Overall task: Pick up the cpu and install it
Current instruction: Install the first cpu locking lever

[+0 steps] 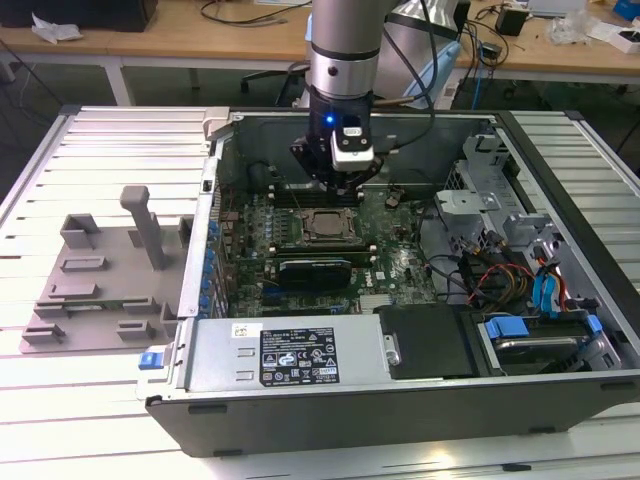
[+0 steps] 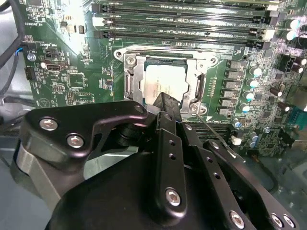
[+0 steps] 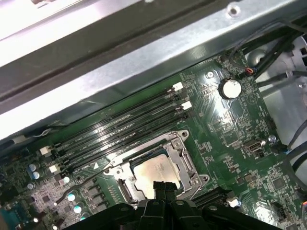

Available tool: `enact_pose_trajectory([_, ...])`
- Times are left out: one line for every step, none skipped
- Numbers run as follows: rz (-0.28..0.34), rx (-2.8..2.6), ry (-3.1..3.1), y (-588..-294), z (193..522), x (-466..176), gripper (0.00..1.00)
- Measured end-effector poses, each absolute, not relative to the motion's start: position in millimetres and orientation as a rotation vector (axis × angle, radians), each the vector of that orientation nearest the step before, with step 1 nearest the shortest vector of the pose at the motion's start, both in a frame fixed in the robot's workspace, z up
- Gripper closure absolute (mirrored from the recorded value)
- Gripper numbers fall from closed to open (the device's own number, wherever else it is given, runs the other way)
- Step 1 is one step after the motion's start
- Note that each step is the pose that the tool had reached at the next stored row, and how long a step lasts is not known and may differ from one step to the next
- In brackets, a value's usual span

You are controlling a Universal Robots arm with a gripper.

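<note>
1. I work in a lab or workshop: my slatted metal bench (image 1: pixel 110 140) carries an opened computer case (image 1: pixel 400 410).
2. Past its far edge, wooden benches (image 1: pixel 170 40) hold loose cables (image 1: pixel 240 17).

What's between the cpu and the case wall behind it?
In the first wrist view, parallel black memory slots run between the cpu and the metal case wall.

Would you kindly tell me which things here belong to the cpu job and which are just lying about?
Belonging to the job: small flat square silver-topped cpu, lying in the metal-edged socket frame; black tool close over it; green motherboard.
Just lying about: grey plastic fixture tray with upright posts; round silver coin battery; red and yellow cables.
</note>
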State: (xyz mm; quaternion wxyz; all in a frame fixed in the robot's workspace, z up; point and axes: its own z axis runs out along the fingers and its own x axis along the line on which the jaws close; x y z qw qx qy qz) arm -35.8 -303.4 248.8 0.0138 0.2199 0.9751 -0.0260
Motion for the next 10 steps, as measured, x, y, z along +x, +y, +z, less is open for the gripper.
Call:
enact_pose_trajectory([-0.081, 0.675, 3.039, -303.4, 248.8, -35.8, 0.89])
enact_pose_trajectory([-0.08, 0.666, 3.041, -303.4, 248.8, -35.8, 0.89])
enact_pose_trajectory([-0.08, 0.656, 3.043, -303.4, 248.8, -35.7, 0.89])
enact_pose_trajectory([-0.08, 0.646, 3.045, -303.4, 248.8, -35.7, 0.89])
enact_pose_trajectory([-0.08, 0.636, 3.046, -303.4, 248.8, -35.8, 0.89])
enact_pose_trajectory([-0.08, 0.621, 3.049, -303.4, 248.8, -35.7, 0.89])
enact_pose_trajectory([-0.08, 0.61, 3.051, -303.4, 248.8, -35.7, 0.89])
enact_pose_trajectory([-0.08, 0.599, 3.053, -303.4, 248.8, -35.7, 0.89])
enact_pose_trajectory([-0.079, 0.589, 3.055, -303.4, 248.8, -35.7, 0.89])
enact_pose_trajectory([-0.079, 0.574, 3.058, -303.4, 248.8, -35.8, 0.89])
